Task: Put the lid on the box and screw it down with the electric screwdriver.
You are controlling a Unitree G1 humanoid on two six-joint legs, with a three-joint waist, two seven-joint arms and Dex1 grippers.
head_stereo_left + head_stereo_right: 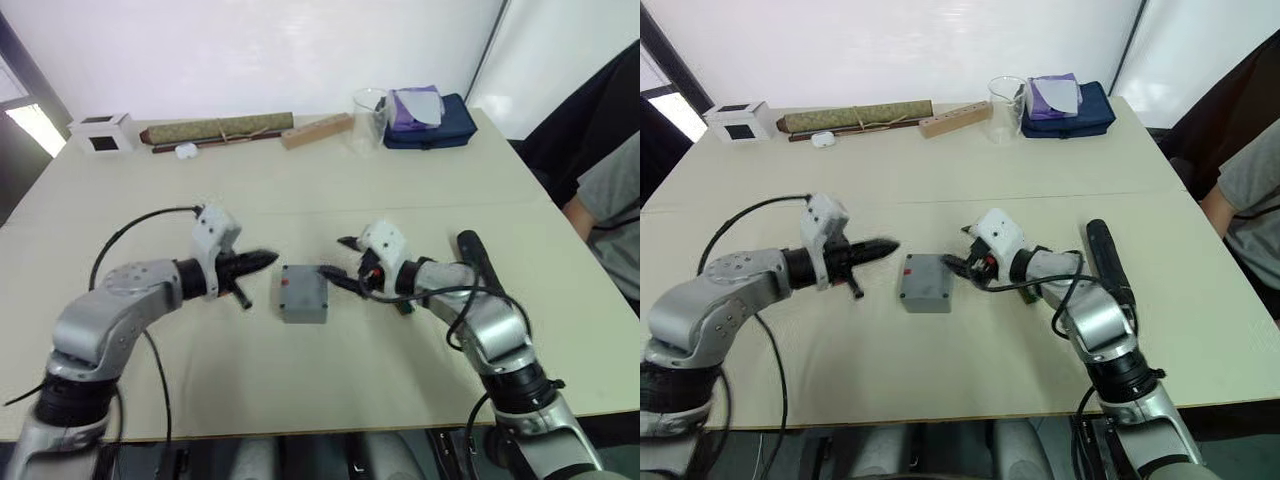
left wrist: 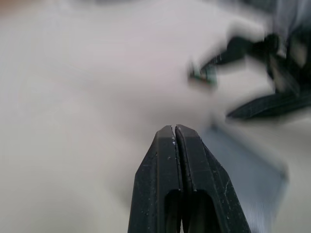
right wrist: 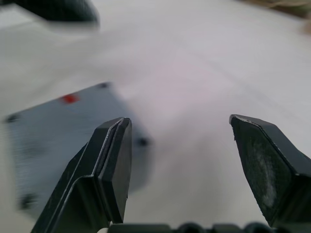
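The grey square box [image 1: 303, 293] sits mid-table. Its top is a flat grey face with a small red mark and dark corner holes [image 3: 63, 126], which looks like the lid lying on it. My left gripper [image 1: 268, 259] is shut and empty, its tip just left of the box and pointing at it. At the box's right edge my right gripper [image 1: 338, 258] is open; one finger [image 1: 336, 277] reaches the box's far-right corner, and nothing sits between the fingers. The electric screwdriver [image 1: 478, 262], a long black cylinder, lies on the table beyond my right forearm.
Along the far edge stand a white cube with a dark window [image 1: 102, 132], a rolled mat [image 1: 215, 130], a wooden block [image 1: 316, 131], a clear cup [image 1: 368, 118] and a blue pouch [image 1: 430, 125]. A person [image 1: 610, 210] sits at the right side.
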